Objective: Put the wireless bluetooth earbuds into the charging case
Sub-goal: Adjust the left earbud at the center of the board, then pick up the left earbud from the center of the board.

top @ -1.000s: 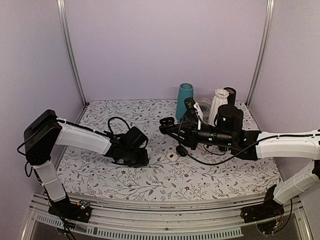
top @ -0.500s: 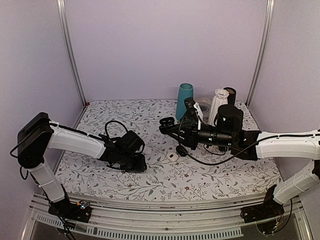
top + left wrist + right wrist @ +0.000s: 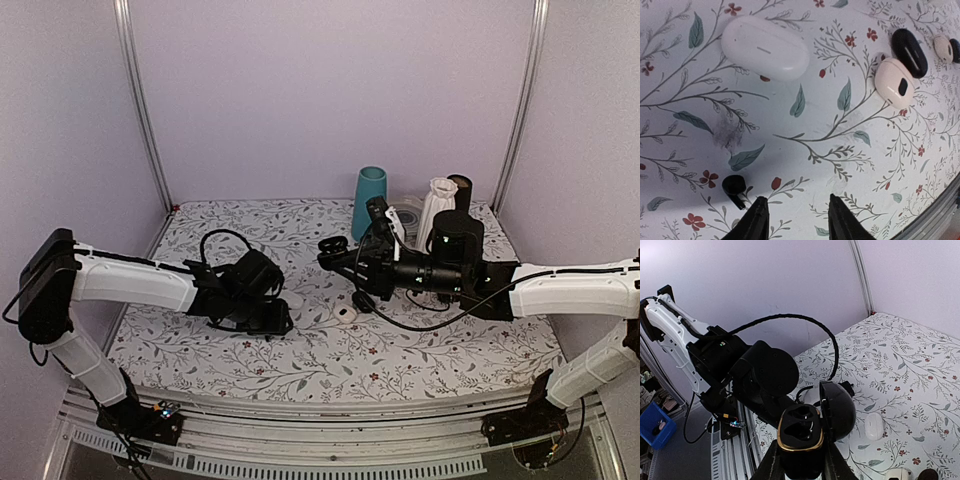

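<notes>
My right gripper (image 3: 336, 250) is shut on a black charging case (image 3: 799, 432) with a gold rim. It holds the case in the air with the lid (image 3: 838, 411) swung open; both sockets look empty. My left gripper (image 3: 797, 212) is open, low over the floral table. One tiny black earbud (image 3: 734, 186) with a short stem lies on the cloth just outside the left fingertip (image 3: 758, 216), apart from it. I cannot make out a second earbud. In the top view the left gripper (image 3: 268, 318) sits left of centre and the earbud shows as a small dark spot just below it.
A white oval case (image 3: 765, 47) lies beyond the left gripper. A pinkish-white oval (image 3: 894, 82) and a black oval (image 3: 909, 46) lie further right; both show in the top view (image 3: 345, 314). A teal cup (image 3: 369, 203), white vase (image 3: 437, 210) and dark cylinder (image 3: 461, 190) stand at the back.
My left arm has drawn its gripper slightly left and higher over the table. The right arm has held still with the open case.
</notes>
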{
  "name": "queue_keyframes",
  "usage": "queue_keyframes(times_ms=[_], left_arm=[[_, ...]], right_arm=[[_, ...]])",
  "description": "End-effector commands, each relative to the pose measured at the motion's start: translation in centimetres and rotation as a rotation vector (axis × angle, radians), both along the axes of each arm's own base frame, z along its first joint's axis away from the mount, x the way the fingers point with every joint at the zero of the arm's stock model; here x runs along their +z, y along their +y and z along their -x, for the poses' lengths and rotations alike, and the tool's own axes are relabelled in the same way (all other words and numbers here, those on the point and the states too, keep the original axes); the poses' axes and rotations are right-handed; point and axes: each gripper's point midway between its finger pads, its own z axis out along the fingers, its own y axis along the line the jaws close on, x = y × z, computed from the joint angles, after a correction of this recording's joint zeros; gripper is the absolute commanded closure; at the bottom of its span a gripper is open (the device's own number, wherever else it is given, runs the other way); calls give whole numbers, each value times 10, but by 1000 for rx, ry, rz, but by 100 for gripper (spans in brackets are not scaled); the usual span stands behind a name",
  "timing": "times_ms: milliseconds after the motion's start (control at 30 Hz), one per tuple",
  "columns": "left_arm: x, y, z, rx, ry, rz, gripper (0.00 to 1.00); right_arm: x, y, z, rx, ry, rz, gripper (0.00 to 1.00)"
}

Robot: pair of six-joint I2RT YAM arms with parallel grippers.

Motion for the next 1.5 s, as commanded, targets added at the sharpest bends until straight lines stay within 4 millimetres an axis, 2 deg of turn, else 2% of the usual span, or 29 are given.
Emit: queue_keyframes(times_ms=[0,233,500,900,1467], left_arm=[[26,-3,-7,-16,-68,6,58],[7,34,-14,38,-63,-111,58],[-23,50,-14,29,-45,-237,59],[-38,46,-22,-7,-47,-301,62],[-34,42,-19,-28,-42,-298,69]], right_arm=[[4,1,-2,1,0,-13,97],[1,0,-2,1,7,-8,97],[1,2,-2,8,6,-8,97],[0,2,-1,11,12,-4,97],[-2,6,-2,21,13,0,97]])
